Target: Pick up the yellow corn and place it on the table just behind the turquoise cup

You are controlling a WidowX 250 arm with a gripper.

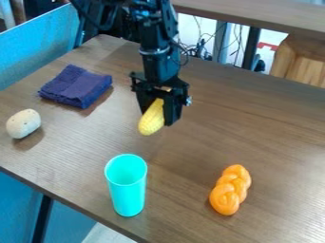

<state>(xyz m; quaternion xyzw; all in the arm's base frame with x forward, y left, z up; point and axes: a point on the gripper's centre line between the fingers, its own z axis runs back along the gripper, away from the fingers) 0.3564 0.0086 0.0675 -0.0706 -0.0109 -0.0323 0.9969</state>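
My black gripper (157,113) hangs over the middle of the table, shut on a yellow corn cob (151,120). The corn tilts, its lower end pointing down and slightly left, its upper part between the fingers. Nearer the camera a turquoise cup (127,187) stands upright with its mouth up. An orange braided bread (230,190) lies to the cup's right. Left of the gripper is a folded purple cloth (76,86), and farther left a pale, potato-like object (23,124) rests near the table's left side.
The brown wooden table (266,128) has its front-left edge running diagonally past the cup. A blue panel (38,54) borders the left side. Cables hang behind the table's far edge, and a wooden object (303,62) stands at the back right.
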